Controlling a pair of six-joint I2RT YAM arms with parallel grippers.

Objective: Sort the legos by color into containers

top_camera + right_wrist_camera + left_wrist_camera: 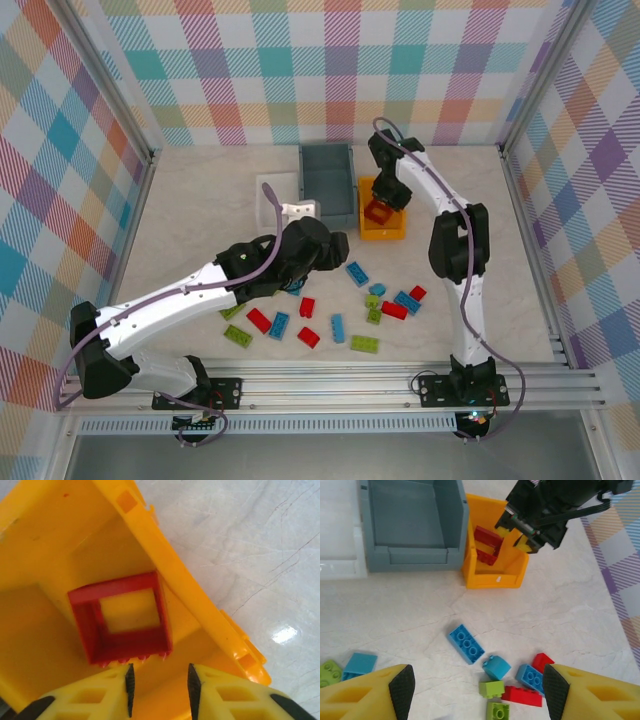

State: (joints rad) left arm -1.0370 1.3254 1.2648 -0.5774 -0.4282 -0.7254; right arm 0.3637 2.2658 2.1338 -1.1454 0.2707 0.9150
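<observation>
1. The right gripper [161,689] hangs over the orange-yellow bin [167,575], jaws a narrow gap apart with nothing between them. A red brick [132,647] lies in the bin just past the tips, on its side
2. The left gripper [479,687] hovers above the loose legos on the bench [560,610], jaws spread wide and empty
3. From above, the scatter of red, blue and lime bricks sits at 6 o'clock from the bins. The white tray [270,190] is at 9 o'clock of the grey-blue bin [327,165], and the orange-yellow one is at its 3 o'clock
4. A blue brick [466,643] ahead of the left jaws lies flat, hollow underside up. In the left wrist view its long axis runs from 10 to 4 o'clock
5. I'd judge these bricks light, stiff and rather slick. The best hold is across the two long side walls, jaws square to the long axis, because a pinch on a corner could let the brick squirt out
</observation>
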